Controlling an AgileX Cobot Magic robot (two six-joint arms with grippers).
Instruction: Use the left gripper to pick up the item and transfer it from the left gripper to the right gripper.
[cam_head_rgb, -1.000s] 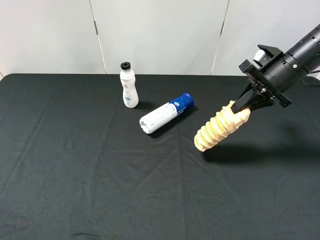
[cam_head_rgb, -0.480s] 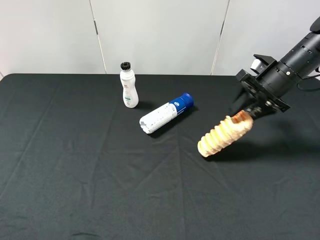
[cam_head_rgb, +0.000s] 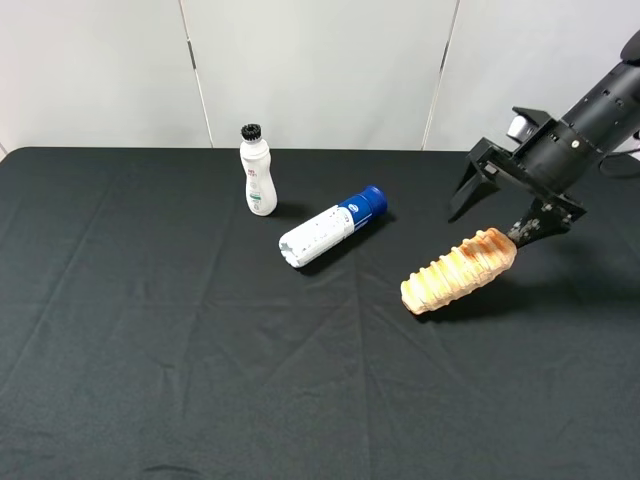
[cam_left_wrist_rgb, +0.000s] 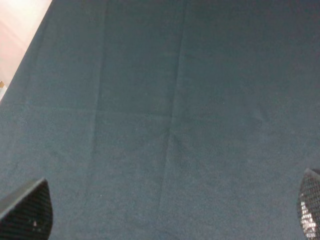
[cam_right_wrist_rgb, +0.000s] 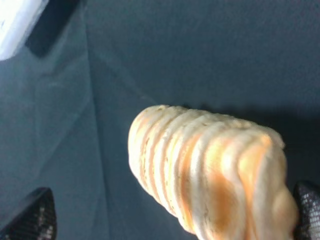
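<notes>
Item (cam_head_rgb: 459, 271), a golden-tan ridged loaf, slants, one end still up against a right finger; right end effector (cam_head_rgb: 497, 208) spread wide.

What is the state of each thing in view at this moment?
bread loaf: tilted, one end still up against a right finger, released.
right hand: open, fingers spread at the loaf's end.
left hand: open, holding nothing.
black-capped bottle: upright.
blue-capped bottle: lying on its side.

No wording can be read: label print on the upright white bottle (cam_head_rgb: 258, 177) and the toppled blue-capped bottle (cam_head_rgb: 332, 227) is too small.
</notes>
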